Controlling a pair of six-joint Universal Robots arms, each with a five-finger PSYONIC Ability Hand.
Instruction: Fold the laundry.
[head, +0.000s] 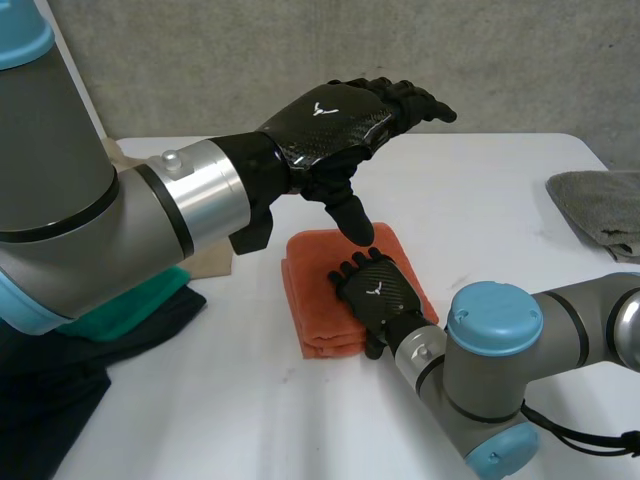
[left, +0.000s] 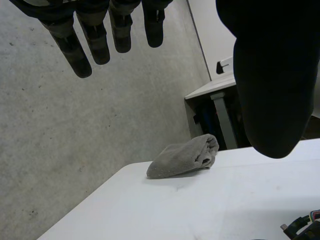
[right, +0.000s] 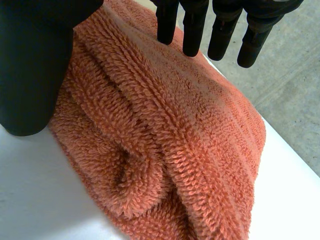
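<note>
1. Two robot hands work over one folded orange towel (head: 318, 300), which lies in the middle of the white table (head: 480, 220). Judging by its stacked layers, this piece is all but folded.
2. Flat on the towel's top, toward its near end, rests the right robot hand (head: 378, 295). Its fingers are straight and released, fingertips on the pile and thumb down beside the folded edge, gripping nothing.
3. Above the towel's far end hovers the left robot hand (head: 335, 120), clear of the cloth. Its fingers are stretched out and empty, with the thumb pointing down toward the towel.
4. Likeliest to go wrong is the stack. The right wrist view shows its layers bulging loosely along one side, so a palm that drags as it lifts could pull the top layer askew and spring the fold open.
5. A second risk is the left thumb. Coming straight down, it could catch the far edge and shove the whole bundle along the table.
6. A grey cloth (head: 600, 205) lies bunched at the table's right side, well apart from the towel. A wide sweep of the right arm might nudge it over the edge.
7. No basket or bin holds any of this. A teal garment (head: 140, 305) and a dark garment (head: 60, 380) lie heaped on the table under the left arm.
</note>
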